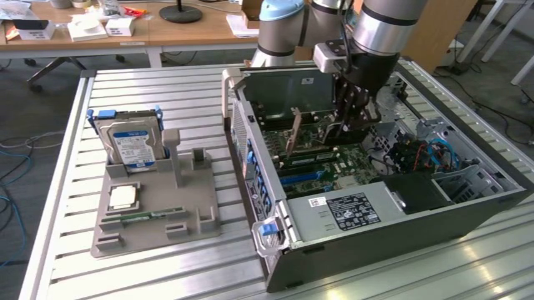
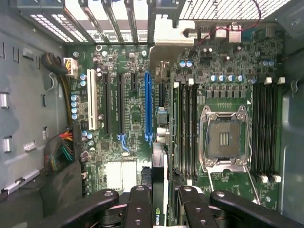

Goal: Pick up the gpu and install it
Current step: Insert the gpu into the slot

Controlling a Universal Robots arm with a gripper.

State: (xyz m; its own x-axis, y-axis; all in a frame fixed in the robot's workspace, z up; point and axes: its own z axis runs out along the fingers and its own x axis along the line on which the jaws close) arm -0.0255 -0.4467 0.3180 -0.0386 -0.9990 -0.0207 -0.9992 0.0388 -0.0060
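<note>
My gripper [image 1: 354, 119] reaches down into the open computer case [image 1: 467, 215] and is shut on the gpu [image 1: 294, 133], a thin card held upright on its edge over the motherboard. In the wrist view the gpu [image 2: 159, 171] runs edge-on between my two black fingers [image 2: 139, 206], with its metal end bracket [image 2: 166, 38] towards the case's rear slots. It hangs just beside the long blue slot [image 2: 148, 104]. Whether its lower edge touches a slot I cannot tell.
An empty processor socket [image 2: 224, 137] and memory slots lie beside the card. A power supply [image 1: 351, 209] fills the case's near end. On the exterior view's left, a grey holder [image 1: 196, 212] carries a silver hard drive [image 1: 129, 140], a square chip [image 1: 124, 197] and a memory stick [image 1: 154, 215].
</note>
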